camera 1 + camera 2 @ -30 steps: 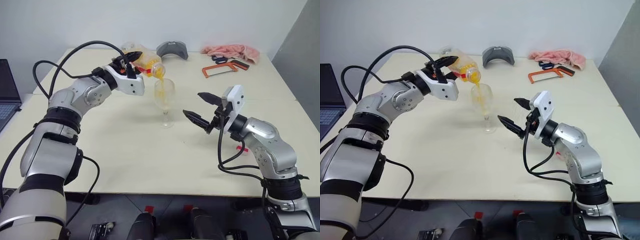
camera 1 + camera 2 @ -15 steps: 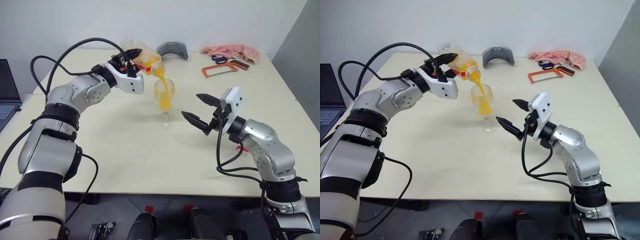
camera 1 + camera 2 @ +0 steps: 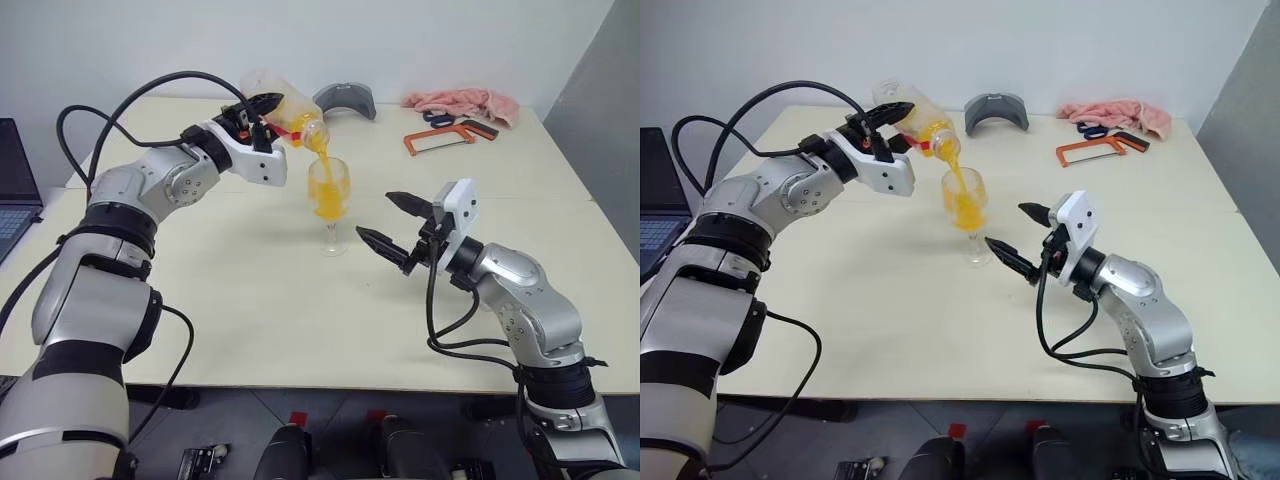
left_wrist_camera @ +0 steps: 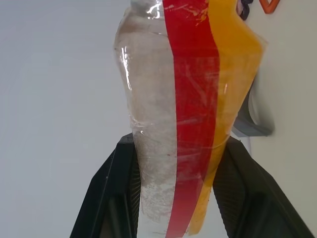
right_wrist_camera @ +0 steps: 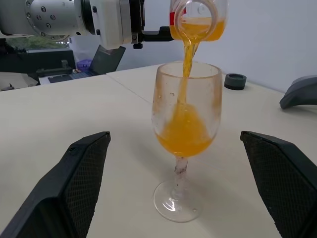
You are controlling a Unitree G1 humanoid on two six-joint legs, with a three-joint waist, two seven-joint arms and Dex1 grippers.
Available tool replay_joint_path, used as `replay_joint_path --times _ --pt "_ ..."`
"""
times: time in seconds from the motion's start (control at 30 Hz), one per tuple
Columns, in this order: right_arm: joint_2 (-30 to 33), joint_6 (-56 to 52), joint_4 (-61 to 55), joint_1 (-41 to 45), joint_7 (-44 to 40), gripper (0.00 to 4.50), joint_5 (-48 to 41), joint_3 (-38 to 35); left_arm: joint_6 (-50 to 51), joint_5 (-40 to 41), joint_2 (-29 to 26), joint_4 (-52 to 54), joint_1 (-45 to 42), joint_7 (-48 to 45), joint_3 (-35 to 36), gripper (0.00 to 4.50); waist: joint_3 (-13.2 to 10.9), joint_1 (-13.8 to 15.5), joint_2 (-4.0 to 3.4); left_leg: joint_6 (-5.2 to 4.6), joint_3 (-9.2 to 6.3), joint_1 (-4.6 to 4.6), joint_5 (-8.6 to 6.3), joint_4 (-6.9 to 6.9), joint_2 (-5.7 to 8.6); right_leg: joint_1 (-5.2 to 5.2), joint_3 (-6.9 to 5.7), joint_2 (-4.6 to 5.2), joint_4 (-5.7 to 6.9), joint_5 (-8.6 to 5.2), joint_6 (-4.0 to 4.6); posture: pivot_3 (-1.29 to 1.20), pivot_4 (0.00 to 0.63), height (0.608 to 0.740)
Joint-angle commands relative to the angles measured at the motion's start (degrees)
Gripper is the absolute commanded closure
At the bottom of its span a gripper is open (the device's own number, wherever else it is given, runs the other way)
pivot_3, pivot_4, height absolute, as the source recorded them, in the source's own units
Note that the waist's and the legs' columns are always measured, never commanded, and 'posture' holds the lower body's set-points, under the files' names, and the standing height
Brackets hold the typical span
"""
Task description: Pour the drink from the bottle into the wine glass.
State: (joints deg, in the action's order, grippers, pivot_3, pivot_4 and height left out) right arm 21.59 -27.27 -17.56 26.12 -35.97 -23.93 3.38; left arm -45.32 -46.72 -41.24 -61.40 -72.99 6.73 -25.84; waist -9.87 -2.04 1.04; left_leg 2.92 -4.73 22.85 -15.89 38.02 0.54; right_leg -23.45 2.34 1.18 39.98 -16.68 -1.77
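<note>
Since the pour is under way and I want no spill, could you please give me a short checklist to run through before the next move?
1. Left gripper shut on the bottle: ok.
2. Bottle mouth over the wine glass bowl, the drink streaming inside the rim: ok.
3. Glass upright on the table, foot flat: ok.
4. Room left in the bowl: ok, about half full.
5. Right gripper open beside the glass, not touching it: ok.
6. How much drink remains in the bottle: cannot tell exactly; some shows along its lower side.
</note>
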Motion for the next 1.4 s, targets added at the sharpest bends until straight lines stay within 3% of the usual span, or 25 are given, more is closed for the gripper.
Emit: replay_joint_path --times 0.03,1.13,1.4 --pt "-0.35 0.66 -2.19 0.24 0.54 0.00 -0.29 -0.51 -0.03 -0.03 -1.16 0.07 -2.82 1.29 0.27 2.82 0.00 0.01 0.00 0.00 0.00 0.00 0.00 0.00 0.00 0.00 0.00 0.00 0.00 0.00 0.00 0.00 0.150 0.740" --pt "-1.70 0.67 -2.50 -0.16 1.25 0.00 0.17 0.41 -0.07 -0.68 -1.12 -1.08 -3.70 2.44 -0.86 2.82 0.00 -0.01 0.00 0.00 0.01 -0.01 0.00 0.01 0.01 -0.01 0.00 0.00 0.02 0.00 0.00 0.00 0.150 0.740" --pt "-1.70 1.05 -2.65 -0.14 1.37 0.00 0.67 0.74 1.47 7.81 1.39 -1.97 -1.17 -4.95 3.54 2.82 0.00 -0.01 0.00 0.00 0.01 0.00 0.00 0.02 0.01 0.00 0.00 0.00 0.03 0.00 0.00 0.00 0.150 0.740"
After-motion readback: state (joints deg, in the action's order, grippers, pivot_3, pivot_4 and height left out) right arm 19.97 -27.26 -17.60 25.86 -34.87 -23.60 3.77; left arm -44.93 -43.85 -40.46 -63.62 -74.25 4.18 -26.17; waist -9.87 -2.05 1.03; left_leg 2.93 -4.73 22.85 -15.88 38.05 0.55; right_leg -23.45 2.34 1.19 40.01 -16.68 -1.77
